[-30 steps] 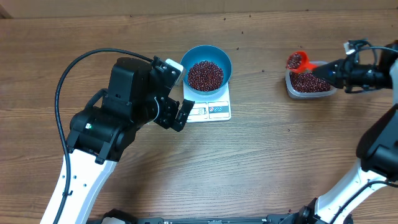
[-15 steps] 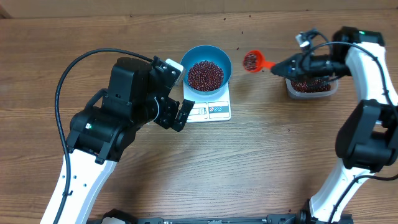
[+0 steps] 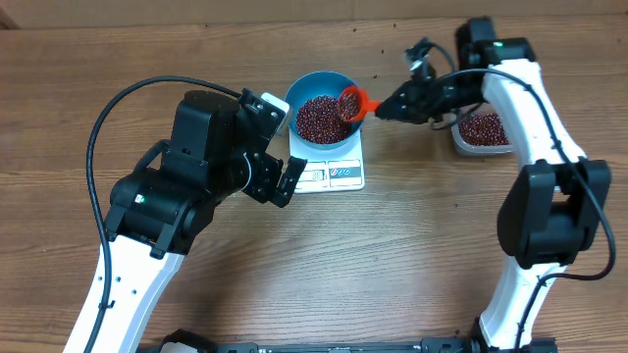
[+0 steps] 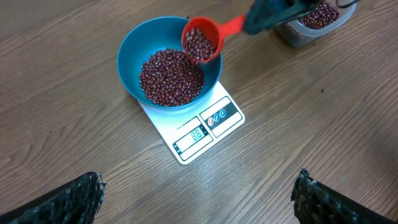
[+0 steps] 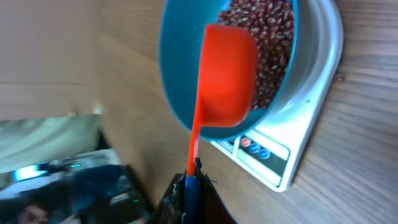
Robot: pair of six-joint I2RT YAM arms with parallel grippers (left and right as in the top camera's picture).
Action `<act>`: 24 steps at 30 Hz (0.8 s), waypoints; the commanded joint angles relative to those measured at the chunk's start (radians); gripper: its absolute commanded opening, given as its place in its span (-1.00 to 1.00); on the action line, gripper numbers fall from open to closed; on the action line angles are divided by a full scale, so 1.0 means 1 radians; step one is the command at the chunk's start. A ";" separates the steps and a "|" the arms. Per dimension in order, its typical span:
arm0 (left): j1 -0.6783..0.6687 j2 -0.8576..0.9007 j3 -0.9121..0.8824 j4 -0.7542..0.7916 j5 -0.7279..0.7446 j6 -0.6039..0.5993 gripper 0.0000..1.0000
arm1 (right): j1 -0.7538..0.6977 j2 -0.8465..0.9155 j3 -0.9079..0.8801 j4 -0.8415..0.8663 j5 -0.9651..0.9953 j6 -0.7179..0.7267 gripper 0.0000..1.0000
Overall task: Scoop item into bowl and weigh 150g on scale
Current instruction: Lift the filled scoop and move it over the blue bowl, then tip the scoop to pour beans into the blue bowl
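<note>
Right wrist view first: the right pincer is pressed together on the very end of the thin handle of the red scoop. The cup hangs over the right side of the blue bowl. From the left wrist view the cup is loaded and tipped toward the heap of beans already in the bowl, which sits on the white scale.

What I'd worry about from here:

- Overshoot. Dumping the whole cup at once could blow past the target (I can't read the display well enough to say how close it is). A slow tip is safer.
- The cup sits right above the rim, not the middle. Beans sliding off the lip could bounce onto the scale's plate or the counter.
- If the scoop touches the rim, it presses on the scale and fakes the reading, or nudges the bowl. The bowl is about as wide as the scale, so there's little margin.
- That grip is far out on a skinny handle, so the scoop could twist between the fingers.

The left pincer is spread wide and holding nothing, near the scale. The clear tub of spare beans sits well off to the right.
</note>
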 commanded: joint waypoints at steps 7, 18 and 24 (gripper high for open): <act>0.005 0.003 0.018 0.000 -0.006 -0.005 0.99 | 0.129 -0.006 0.238 -0.040 0.449 0.146 -0.92; 0.005 0.003 0.018 0.001 -0.006 -0.005 0.99 | 0.286 -0.011 0.298 -0.055 0.785 0.150 -0.92; 0.005 0.003 0.018 0.001 -0.006 -0.005 0.99 | 0.350 -0.011 0.298 -0.055 0.981 0.151 -0.92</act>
